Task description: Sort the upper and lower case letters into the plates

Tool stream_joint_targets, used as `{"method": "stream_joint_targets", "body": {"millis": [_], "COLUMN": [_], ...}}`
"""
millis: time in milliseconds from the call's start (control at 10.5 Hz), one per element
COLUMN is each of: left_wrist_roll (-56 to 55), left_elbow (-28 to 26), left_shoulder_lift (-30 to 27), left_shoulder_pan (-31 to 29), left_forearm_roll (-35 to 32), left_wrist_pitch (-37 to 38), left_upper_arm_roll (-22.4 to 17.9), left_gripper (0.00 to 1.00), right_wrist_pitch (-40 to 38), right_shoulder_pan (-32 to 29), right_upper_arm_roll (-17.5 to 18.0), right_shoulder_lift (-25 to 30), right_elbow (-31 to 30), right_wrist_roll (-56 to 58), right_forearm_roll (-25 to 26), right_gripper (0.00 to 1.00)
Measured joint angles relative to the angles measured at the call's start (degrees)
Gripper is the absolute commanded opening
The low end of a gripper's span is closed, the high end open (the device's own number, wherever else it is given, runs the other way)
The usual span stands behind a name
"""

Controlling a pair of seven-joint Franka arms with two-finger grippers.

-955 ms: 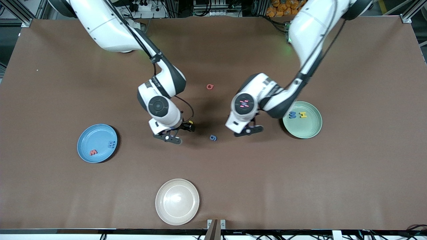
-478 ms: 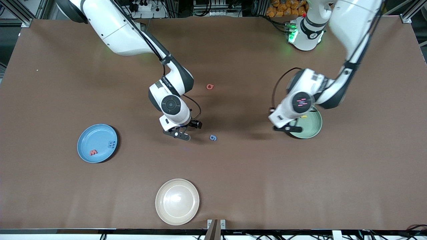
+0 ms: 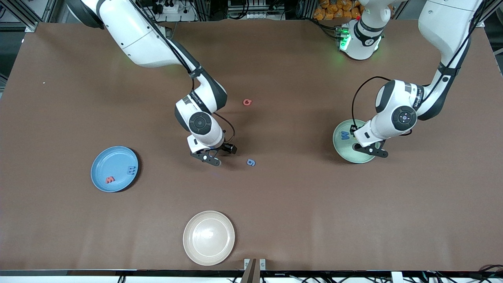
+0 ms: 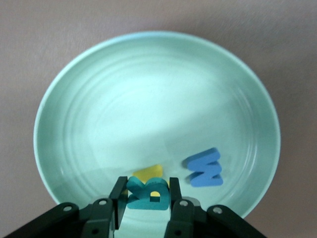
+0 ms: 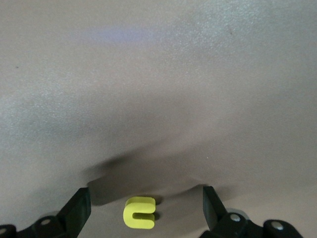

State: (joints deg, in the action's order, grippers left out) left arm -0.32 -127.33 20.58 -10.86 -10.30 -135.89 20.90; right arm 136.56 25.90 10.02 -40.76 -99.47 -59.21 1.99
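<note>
My left gripper [image 3: 369, 150] is shut on a teal letter [image 4: 147, 194] and holds it just over the pale green plate [image 3: 338, 146], also seen in the left wrist view [image 4: 148, 94]. In that plate lie a blue letter [image 4: 203, 167] and a yellow letter [image 4: 147, 173]. My right gripper [image 3: 208, 156] is open and low over the table, its jaws on either side of a small yellow letter c [image 5: 139, 212]. A blue letter [image 3: 251, 162] lies beside it, and a red letter [image 3: 246, 102] lies farther from the camera. The blue plate [image 3: 103, 161] holds a red letter [image 3: 110, 180] and a blue letter [image 3: 131, 170].
A cream-white plate [image 3: 208, 237] stands near the table's front edge, empty. Bare brown table lies between the plates.
My left arm has swung from the table's middle to over the pale green plate, carrying the teal letter. My right gripper has shifted slightly toward the blue letter on the table.
</note>
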Motion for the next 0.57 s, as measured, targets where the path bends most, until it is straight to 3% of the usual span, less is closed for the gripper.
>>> {"method": "stream_joint_targets", "body": {"millis": [96,191,287,382,573], "left_wrist_roll": [0.00,0.00,0.00,0.00,-0.08], "left_elbow": [-0.15,-0.16,-0.09,0.13,0.41], "left_shoulder_lift": [0.18,0.61,1.21,1.82,2.42], "left_shoulder_pan": [0.34,0.56,0.54,0.37,0.22], "left_forearm_roll": [-0.11,-1.01,-2.63,-3.73,-4.12], "left_wrist_pitch": [-1.57,-2.90,-4.12,-4.83,-5.25], "left_upper_arm_roll": [0.20,0.39,0.43,0.43,0.40], "left_gripper": [0.10,0.17,0.69,1.00,1.00], "right_wrist_pitch": [-0.07,-0.10,-0.11,-0.06,0.08], "right_shoulder_pan": [0.06,0.11,0.14,0.19,0.44], "right_upper_arm_roll": [0.04,0.08,0.11,0.14,0.16], "right_shoulder_lift": [0.00,0.00,0.00,0.00,0.00], "right_elbow": [0.00,0.00,-0.01,-0.01,0.00], "right_wrist_roll": [-0.39,-0.64,-0.75,-0.78,-0.78], "right_forearm_roll": [0.00,0.00,0.00,0.00,0.04], "right_gripper": [1.00,1.00,1.00,1.00,1.00]}}
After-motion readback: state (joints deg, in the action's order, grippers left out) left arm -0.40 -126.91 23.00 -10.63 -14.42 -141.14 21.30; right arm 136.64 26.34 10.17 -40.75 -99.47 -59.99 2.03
